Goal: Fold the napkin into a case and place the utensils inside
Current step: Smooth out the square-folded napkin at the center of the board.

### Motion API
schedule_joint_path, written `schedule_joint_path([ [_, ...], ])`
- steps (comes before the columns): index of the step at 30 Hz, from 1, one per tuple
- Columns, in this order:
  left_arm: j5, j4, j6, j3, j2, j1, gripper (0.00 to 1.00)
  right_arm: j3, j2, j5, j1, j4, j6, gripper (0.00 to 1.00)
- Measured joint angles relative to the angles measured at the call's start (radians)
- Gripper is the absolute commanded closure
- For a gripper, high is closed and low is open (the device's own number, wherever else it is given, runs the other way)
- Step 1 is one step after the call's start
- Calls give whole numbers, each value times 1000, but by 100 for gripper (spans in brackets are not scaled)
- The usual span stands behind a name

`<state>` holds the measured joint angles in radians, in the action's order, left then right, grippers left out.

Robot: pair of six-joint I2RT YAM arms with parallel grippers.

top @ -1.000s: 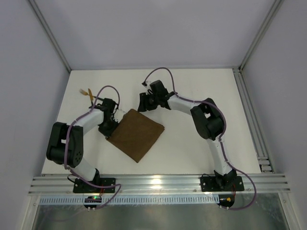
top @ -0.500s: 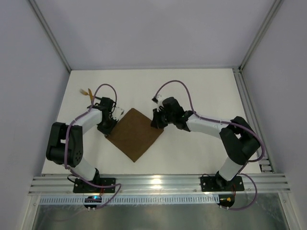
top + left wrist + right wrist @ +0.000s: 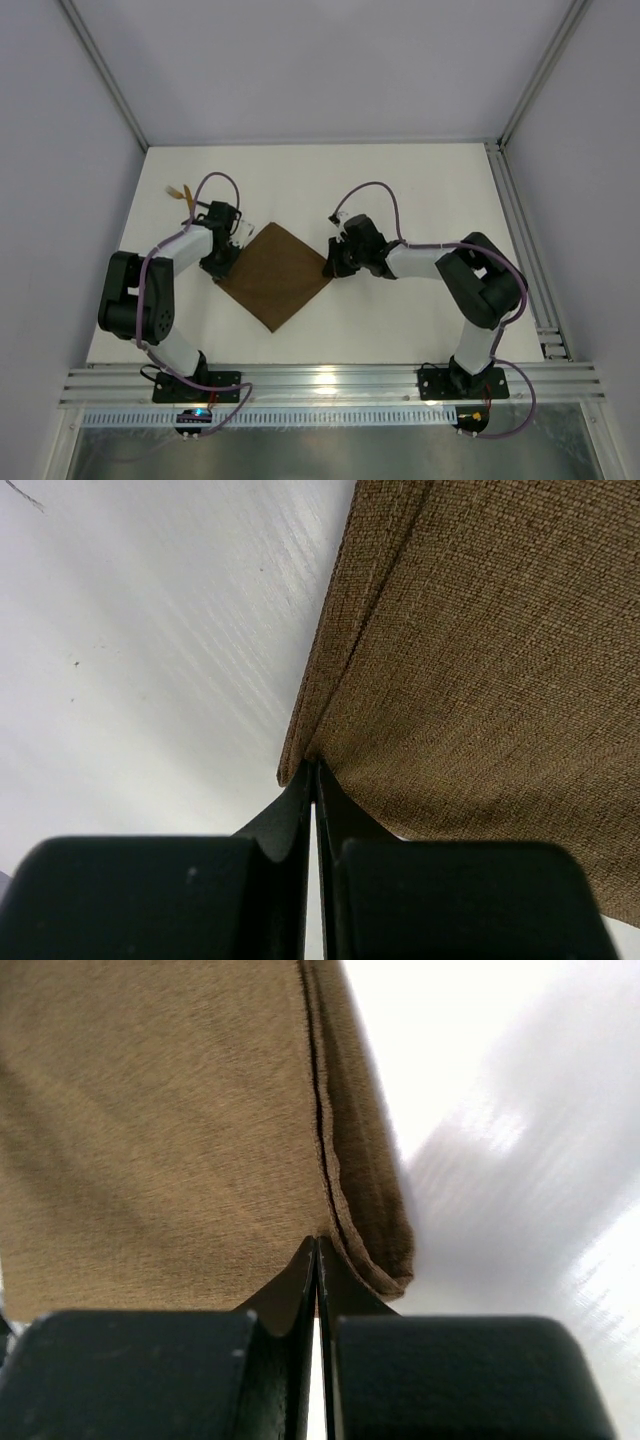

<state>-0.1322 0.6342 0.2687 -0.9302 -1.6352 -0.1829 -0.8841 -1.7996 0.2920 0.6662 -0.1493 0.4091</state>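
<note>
At the upper left of the overhead frame the utensils [image 3: 181,193] lie by themselves on the desk [image 3: 420,190]. Left of centre, the left pincer [image 3: 222,262] pinches the napkin [image 3: 275,277] by its left corner. The right pincer [image 3: 335,266] has swung in and just clamped the doubled right corner, so both ends seem ready for folding. Open desk lies above and to the right.

The white table [image 3: 420,200] bears the napkin [image 3: 275,275] and utensils [image 3: 181,192].
</note>
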Motion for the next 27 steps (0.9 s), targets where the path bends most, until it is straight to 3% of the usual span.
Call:
schedule_joint_path([
  [6,2,-2,0,0,0,0,100,-7,69,-83,89,42,-45,97],
  [11,2,-2,0,0,0,1,100,-10,98,-15,245,-110,-15,97],
  [18,2,-2,0,0,0,1,100,-92,-95,79,371,-241,48,97],
  [27,-1,-2,0,-2,-3,2,100,-84,-180,115,377,-254,85,97],
])
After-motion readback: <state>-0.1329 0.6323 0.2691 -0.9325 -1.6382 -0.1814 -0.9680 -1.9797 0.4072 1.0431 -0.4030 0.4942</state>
